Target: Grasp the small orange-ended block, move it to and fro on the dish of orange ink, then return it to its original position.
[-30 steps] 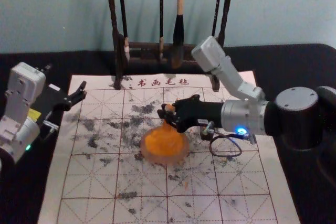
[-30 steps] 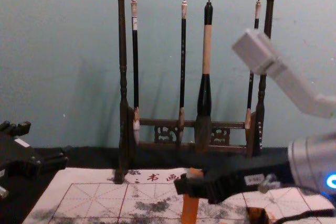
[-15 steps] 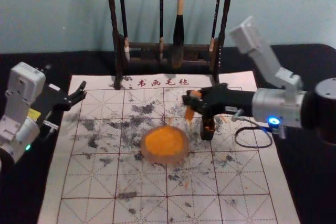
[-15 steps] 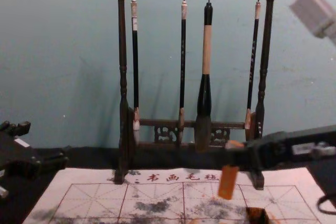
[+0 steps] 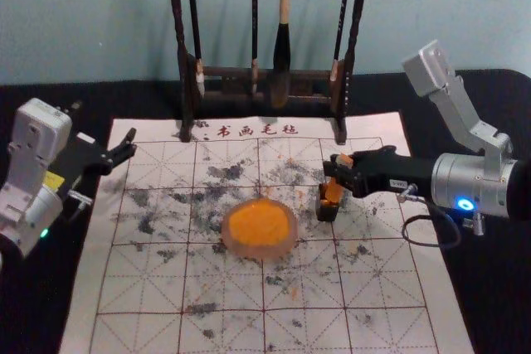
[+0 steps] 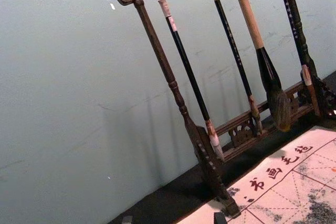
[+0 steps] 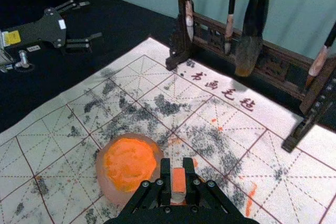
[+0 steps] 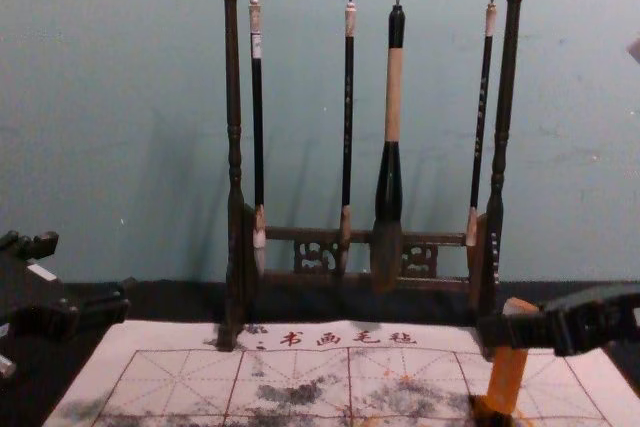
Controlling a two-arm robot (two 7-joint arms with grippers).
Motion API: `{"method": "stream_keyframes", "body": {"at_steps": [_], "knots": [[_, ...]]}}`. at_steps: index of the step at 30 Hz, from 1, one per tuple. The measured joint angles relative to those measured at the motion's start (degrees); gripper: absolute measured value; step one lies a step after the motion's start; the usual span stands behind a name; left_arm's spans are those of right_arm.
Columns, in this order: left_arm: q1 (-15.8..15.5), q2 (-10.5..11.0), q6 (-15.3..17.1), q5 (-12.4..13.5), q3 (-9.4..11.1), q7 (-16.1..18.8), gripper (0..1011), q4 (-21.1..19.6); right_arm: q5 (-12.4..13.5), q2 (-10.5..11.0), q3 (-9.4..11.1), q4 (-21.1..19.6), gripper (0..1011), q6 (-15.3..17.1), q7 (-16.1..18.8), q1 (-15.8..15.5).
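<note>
The block (image 5: 333,193) has been carried from the dish (image 5: 260,250), pinched by the right gripper (image 5: 338,175), slightly tilted at the holder's mouth (image 5: 327,212); the left gripper (image 7: 93,20) is parked, spread.

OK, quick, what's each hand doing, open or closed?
Left hand: open, empty, off to the left.
Right hand: closed on the orange block, at the small dark holder.

The table (image 5: 465,93) is black and bears a pale, red-gridded mat (image 5: 141,333), smudged dark in patches and lettered along its far edge. The dish (image 5: 264,251) rests near the mat's middle; the small dark box (image 5: 327,214) stands near it, to the right. The rack (image 5: 186,89) stands upright, its feet on the mat's far edge.
</note>
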Motion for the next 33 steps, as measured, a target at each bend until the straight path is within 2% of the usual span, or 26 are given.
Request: {"method": "stream_keyframes", "body": {"at_steps": [7,15,21,33], "knots": [[0.0,0.0,0.0,0.0,0.0,0.0,1001,0.0,0.4,0.2,-0.7,0.6,108,0.0,-1.0,0.1],[0.0,0.0,0.0,0.0,0.0,0.0,1001,0.0,0.2,-0.6,-2.5,2.9,108,-0.5,-2.1,2.2],[0.0,0.0,0.0,0.0,0.0,0.0,1001,0.0,-0.4,-1.3,-3.7,4.6,108,-1.0,-2.6,3.6],[0.0,0.0,0.0,0.0,0.0,0.0,1001,0.0,-2.1,-1.6,-4.8,5.4,108,-2.2,-3.0,4.1]]}}
